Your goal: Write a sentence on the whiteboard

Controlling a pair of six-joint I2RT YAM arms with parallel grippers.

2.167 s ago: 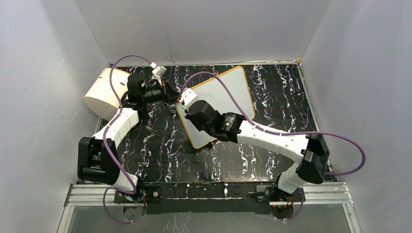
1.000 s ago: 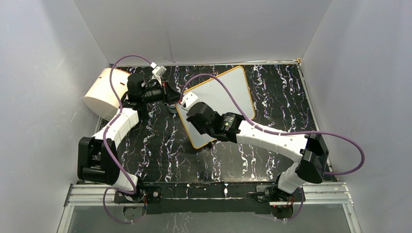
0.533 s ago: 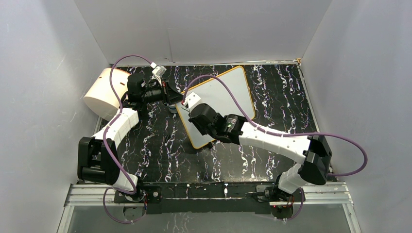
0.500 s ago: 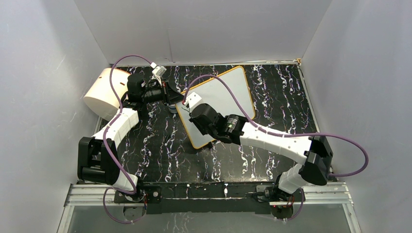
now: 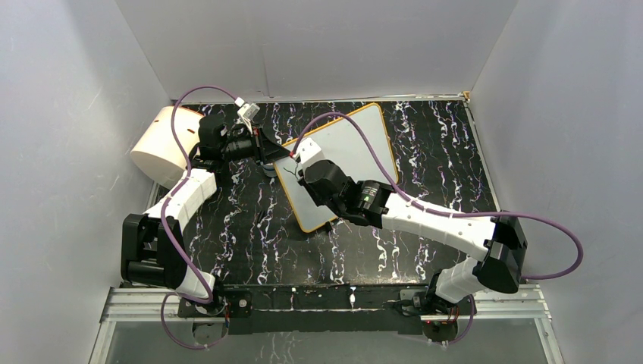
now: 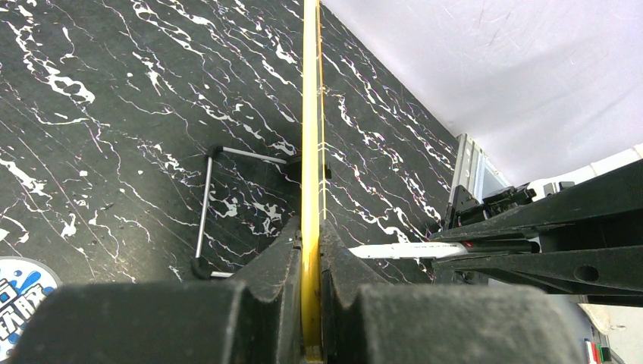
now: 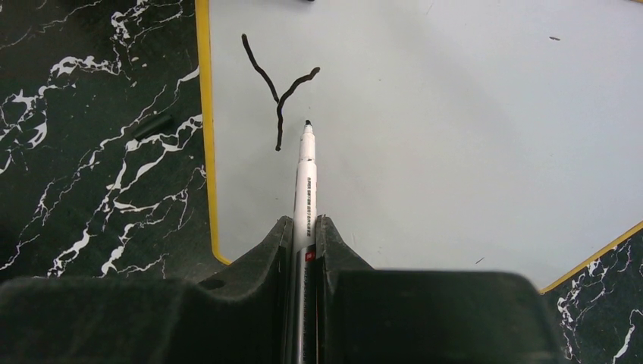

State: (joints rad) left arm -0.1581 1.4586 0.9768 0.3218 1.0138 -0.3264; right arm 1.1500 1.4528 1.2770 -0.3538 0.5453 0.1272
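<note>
The whiteboard (image 5: 356, 140) stands tilted on the table, white with a yellow rim. My left gripper (image 5: 280, 156) is shut on its left edge; in the left wrist view the yellow rim (image 6: 311, 136) runs up between the left gripper (image 6: 311, 241) pads. My right gripper (image 7: 305, 221) is shut on a white marker (image 7: 306, 178) aimed at the whiteboard (image 7: 455, 129). Of the sentence, only a black letter "Y" (image 7: 277, 91) shows, near the board's left rim. The marker tip sits just right of the Y's lower end. From above, the lettering shows just left of the right gripper (image 5: 302, 166).
A big cream cylinder (image 5: 158, 148) lies at the back left beside the left arm. A small black cap (image 7: 153, 125) lies on the marbled table left of the board. A thin wire stand (image 6: 205, 205) props the board from behind. Grey walls enclose three sides.
My right arm has shifted right and a little farther along the board with the marker. The left arm and the board have stayed still.
</note>
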